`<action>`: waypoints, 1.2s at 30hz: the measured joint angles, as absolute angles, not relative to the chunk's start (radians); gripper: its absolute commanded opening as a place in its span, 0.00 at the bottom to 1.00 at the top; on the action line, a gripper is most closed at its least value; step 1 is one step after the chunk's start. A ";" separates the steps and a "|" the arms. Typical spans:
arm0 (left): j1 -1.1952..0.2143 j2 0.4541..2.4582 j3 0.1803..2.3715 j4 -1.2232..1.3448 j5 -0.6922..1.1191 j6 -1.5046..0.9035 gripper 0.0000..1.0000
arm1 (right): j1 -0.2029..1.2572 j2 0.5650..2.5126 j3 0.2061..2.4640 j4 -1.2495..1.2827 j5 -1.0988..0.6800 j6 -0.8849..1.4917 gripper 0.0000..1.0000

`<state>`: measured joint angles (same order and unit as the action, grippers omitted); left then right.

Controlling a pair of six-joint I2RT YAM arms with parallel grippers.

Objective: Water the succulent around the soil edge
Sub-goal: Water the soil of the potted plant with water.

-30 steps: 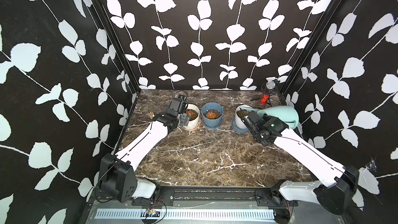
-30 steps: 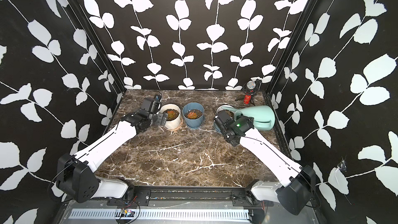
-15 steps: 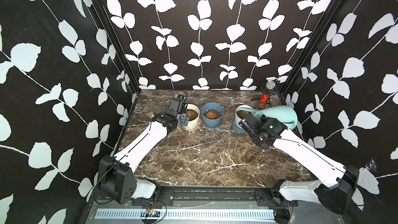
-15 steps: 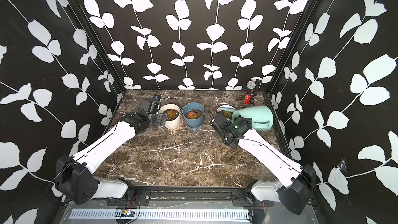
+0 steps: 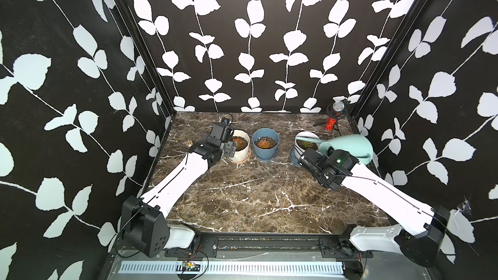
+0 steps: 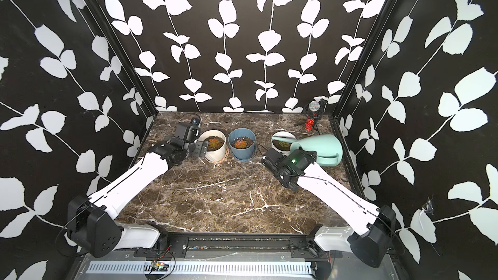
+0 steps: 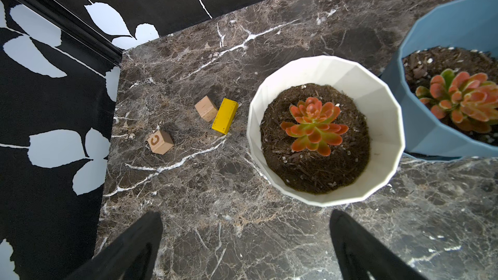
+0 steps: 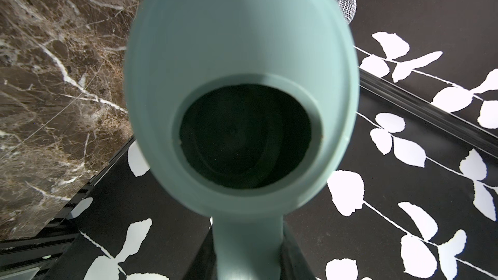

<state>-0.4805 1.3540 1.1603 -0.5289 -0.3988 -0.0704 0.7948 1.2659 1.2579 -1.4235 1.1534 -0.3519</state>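
Above the marble table (image 5: 242, 192), the right tool (image 8: 248, 262) pinches the handle (image 8: 248, 235) of the mint watering can (image 5: 350, 145), which is tipped with its spout (image 5: 305, 139) over the green succulent (image 6: 283, 144) in the right-hand white pot (image 6: 283, 133). The left tool (image 7: 245, 215), spread wide, hangs beside the leftmost white pot (image 7: 377, 98).

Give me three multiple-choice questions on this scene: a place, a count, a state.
1. The spout of the watering can is over: A) the left white pot B) the blue pot C) the right white pot.
2. Pots on the table: A) two B) three C) four.
3. The left pincer is: A) open and empty B) shut on the blue pot C) shut on the watering can.
Key: 1 C, the tilted can's spout crosses that pot; 2 B, two white, one blue; 3 A, its fingers stand apart, nothing between.
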 measured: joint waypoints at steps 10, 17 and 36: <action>-0.480 1.353 1.160 -0.530 -0.402 -0.070 0.99 | 0.800 1.243 1.258 -1.496 1.159 -0.282 0.00; -0.480 1.353 1.157 -0.530 -0.403 -0.070 0.99 | 0.812 1.231 1.257 -1.565 1.148 -0.211 0.00; -0.480 1.353 1.155 -0.533 -0.403 -0.071 0.99 | 0.856 1.229 1.235 -1.606 1.103 -0.100 0.00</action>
<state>-0.4805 1.3533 1.1545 -0.5327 -0.4026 -0.0708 0.8558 1.2285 1.2346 -1.6062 1.1034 -0.1001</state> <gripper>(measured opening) 0.986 0.288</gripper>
